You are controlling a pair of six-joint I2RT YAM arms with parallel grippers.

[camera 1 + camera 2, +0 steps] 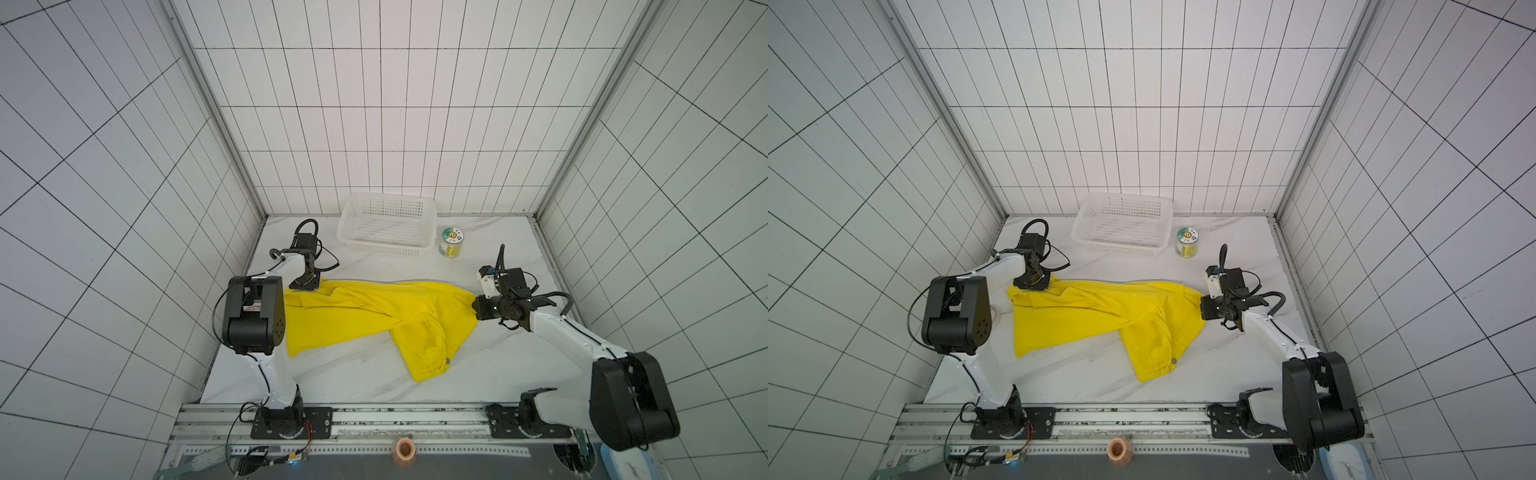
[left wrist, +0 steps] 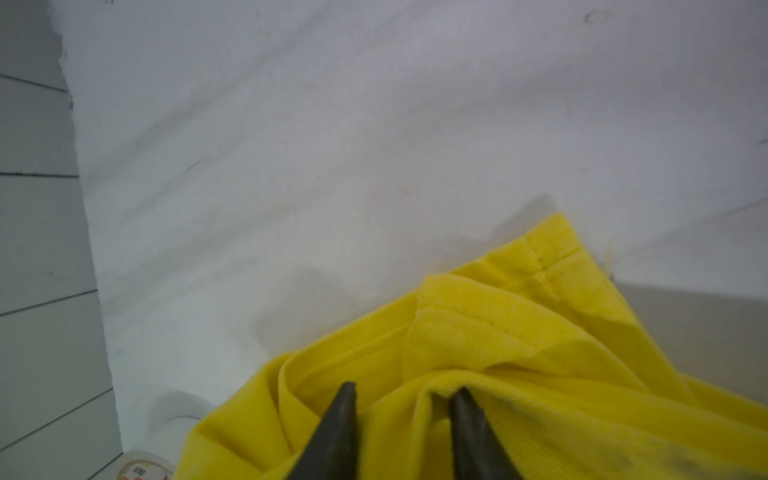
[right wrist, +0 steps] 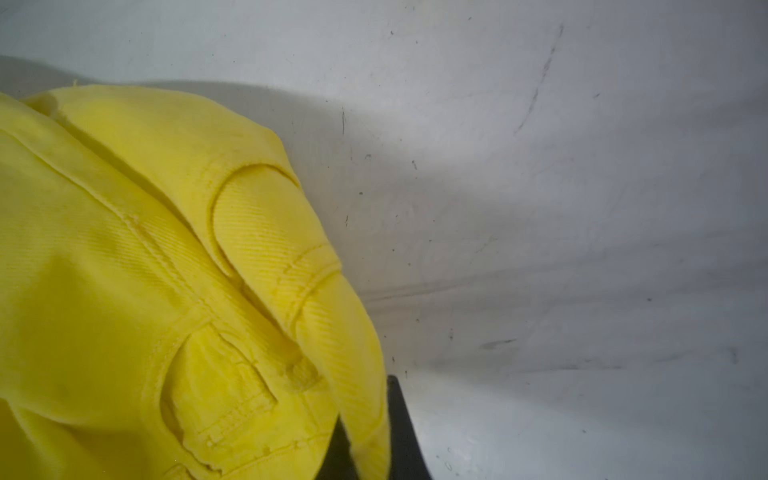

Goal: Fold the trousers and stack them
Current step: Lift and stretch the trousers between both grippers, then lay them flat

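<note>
The trousers span centre frame on the bench; the right claw clamps their right-hand waist corner. The left claw straddles the left hem fold, grip undetermined.

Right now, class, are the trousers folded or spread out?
Spread out, not neatly folded: the trousers stretch rumpled across the table, waist button showing.

Yellow trousers stretch across the table between left arm and right arm.
</note>
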